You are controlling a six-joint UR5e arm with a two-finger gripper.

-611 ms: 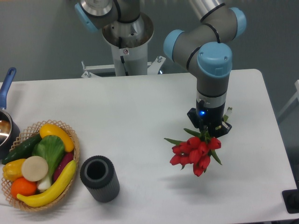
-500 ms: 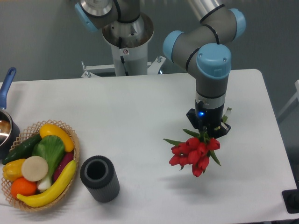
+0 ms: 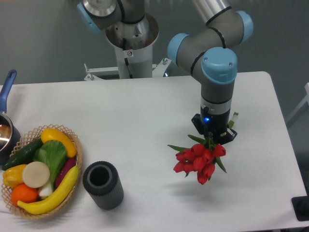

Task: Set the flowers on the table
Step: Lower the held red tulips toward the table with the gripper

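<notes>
The flowers (image 3: 199, 160), a bunch of red tulips with green leaves, hang from my gripper (image 3: 214, 135) above the right half of the white table (image 3: 145, 121). The buds point toward the front and cast a shadow on the tabletop below. The stems run up under the gripper body, so the fingers are hidden from this view. The gripper is shut on the stems and holds the bunch off the surface.
A dark grey ribbed vase (image 3: 102, 184) stands at the front left of centre. A wicker basket (image 3: 42, 170) of fruit and vegetables sits at the front left. A pot with a blue handle (image 3: 7, 125) is at the left edge. A black object (image 3: 301, 208) is at the front right corner.
The arm and the flowers have hardly moved. The grip on the stems is unchanged.
</notes>
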